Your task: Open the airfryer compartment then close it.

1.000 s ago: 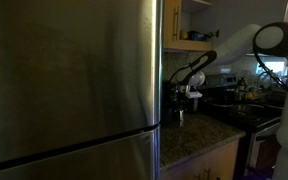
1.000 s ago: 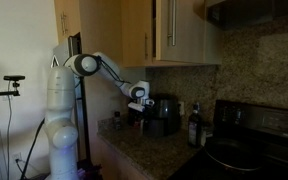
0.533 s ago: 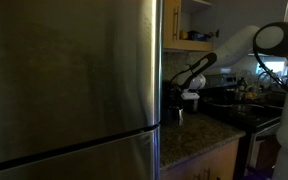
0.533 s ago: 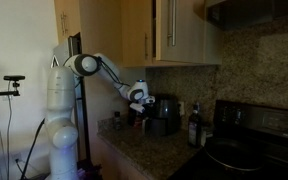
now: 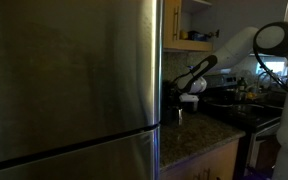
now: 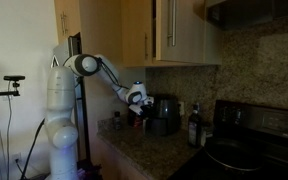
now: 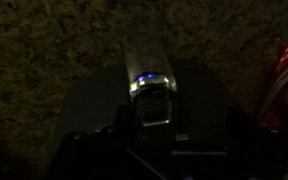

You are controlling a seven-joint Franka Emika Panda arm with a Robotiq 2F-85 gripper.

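Observation:
The black airfryer [image 6: 166,115] stands on the granite counter against the wall. In an exterior view it is mostly hidden behind the fridge edge [image 5: 171,100]. My gripper [image 6: 140,102] is at the airfryer's front, just above the handle; it also shows in an exterior view [image 5: 188,100]. The wrist view is very dark. It shows the airfryer's dark rounded body [image 7: 89,110] and its handle with a shiny lit tip [image 7: 151,95] pointing toward me. My fingers are only dark shapes at the bottom, but they are open.
A large steel fridge [image 5: 74,80] fills most of an exterior view. The granite counter [image 6: 149,152] carries a dark bottle [image 6: 194,128]. A stove [image 6: 246,150] lies beyond it. Wooden cabinets [image 6: 174,30] hang above. A red packet [image 7: 287,85] lies at the right edge.
The gripper has moved closer to the airfryer's front. The airfryer has not visibly moved.

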